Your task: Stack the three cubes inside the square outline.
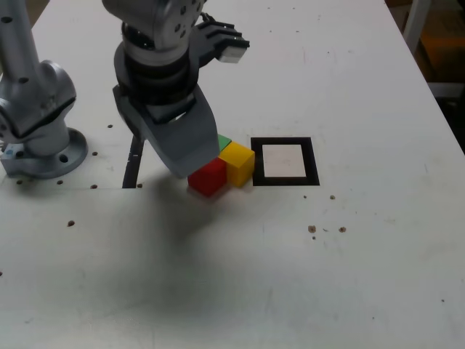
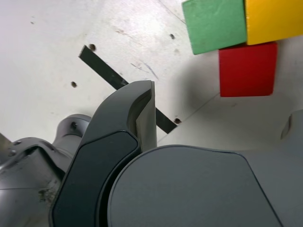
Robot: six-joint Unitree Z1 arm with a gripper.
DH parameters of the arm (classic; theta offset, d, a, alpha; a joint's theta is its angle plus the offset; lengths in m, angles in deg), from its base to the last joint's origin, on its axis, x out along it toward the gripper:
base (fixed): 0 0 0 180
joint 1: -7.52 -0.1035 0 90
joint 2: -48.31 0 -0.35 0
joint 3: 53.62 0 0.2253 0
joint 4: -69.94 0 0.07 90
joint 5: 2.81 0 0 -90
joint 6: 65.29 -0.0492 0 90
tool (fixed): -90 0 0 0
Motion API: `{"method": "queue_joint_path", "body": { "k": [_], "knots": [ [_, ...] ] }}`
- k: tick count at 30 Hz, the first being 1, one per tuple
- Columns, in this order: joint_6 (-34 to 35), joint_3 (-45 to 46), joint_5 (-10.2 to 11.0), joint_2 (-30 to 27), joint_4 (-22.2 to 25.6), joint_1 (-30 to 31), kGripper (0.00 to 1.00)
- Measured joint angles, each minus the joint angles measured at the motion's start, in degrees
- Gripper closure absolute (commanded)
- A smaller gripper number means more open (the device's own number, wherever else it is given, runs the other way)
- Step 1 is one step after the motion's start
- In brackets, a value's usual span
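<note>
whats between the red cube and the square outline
The yellow cube sits between the red cube and the square outline, as the exterior view shows.

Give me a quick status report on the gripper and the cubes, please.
Gripper open, empty, low beside the red cube. Red, yellow cube and green cube clustered outside the square outline. Outline unoccupied, nothing blocking.

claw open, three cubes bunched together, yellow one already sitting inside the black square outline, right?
Not quite. In the exterior view the small yellow cube sits just outside the thick black square outline, by its left edge. The rest holds: the grey claw is open, cubes bunched together.
</note>
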Motion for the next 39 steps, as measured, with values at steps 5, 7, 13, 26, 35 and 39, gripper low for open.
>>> {"method": "queue_joint_path", "body": {
  "k": [5,7,13,26,35,39],
  "knots": [
    [1.4,0.3,-1.0,0.0,-1.7,0.0,0.01],
    [2.3,0.5,-2.1,0.0,-1.8,0.0,0.02],
    [3.4,0.5,-5.2,1.8,-3.0,0.0,0.03],
    [7.9,-2.5,-3.7,8.6,-6.1,0.0,0.03],
    [10.5,-2.4,-1.6,9.3,-7.0,-0.5,0.05],
    [12.4,-2.4,-0.5,9.7,-7.2,-1.0,0.07]
  ]
}}
